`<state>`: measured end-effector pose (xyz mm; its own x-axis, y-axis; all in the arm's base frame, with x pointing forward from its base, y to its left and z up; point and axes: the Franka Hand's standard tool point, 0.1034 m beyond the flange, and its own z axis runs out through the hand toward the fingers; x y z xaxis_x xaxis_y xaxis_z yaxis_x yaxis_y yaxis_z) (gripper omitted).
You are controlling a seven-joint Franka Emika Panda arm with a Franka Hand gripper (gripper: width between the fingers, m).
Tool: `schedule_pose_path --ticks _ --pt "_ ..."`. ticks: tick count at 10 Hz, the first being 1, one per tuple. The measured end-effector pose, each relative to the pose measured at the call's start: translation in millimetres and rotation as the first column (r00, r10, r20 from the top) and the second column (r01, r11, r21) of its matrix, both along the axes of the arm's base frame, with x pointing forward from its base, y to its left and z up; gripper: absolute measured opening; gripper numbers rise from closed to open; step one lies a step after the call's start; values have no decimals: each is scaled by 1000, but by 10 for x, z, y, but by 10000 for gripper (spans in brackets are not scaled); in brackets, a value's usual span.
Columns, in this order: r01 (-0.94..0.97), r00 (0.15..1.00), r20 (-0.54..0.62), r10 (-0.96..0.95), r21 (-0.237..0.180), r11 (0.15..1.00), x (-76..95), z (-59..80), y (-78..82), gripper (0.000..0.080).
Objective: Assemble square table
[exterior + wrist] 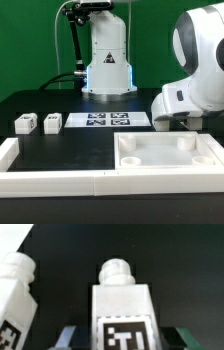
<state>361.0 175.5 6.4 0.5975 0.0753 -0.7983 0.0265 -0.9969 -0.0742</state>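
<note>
**A:** I can see the gripper (pixel 125 335) from outside. The arm (pixel 195 70) doesn't hide it.

**B:** On the wrist view it's clamped on a leg block (pixel 124 303) whose tag is cut off – a second leg (pixel 14 297) lies just beside, blurred.

**A:** The slab (pixel 165 152)?

**B:** It's flat on the black table (pixel 60 105), with its right edge cropped.

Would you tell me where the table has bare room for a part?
The widest bare patch is the black table between two leg blocks, the marker board and the barrier wall. Another lies behind the blocks, beside the robot base. It is crowded at the exterior view's right, where the gripper holds a leg by the square slab.
</note>
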Motion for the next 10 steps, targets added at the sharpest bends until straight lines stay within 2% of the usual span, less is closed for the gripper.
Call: schedule_pose_path --ticks 1,5,6,8,10 --pt "2 1000 -18 -1 23 1000 7 91 -37 285" --pt "29 999 -25 -28 37 999 145 712 -90 287" --pt "29 1000 -2 -29 38 999 166 792 -97 287" --pt "30 1000 -3 -30 36 999 146 751 -101 287" --pt "47 983 177 -54 43 998 270 724 -96 287"
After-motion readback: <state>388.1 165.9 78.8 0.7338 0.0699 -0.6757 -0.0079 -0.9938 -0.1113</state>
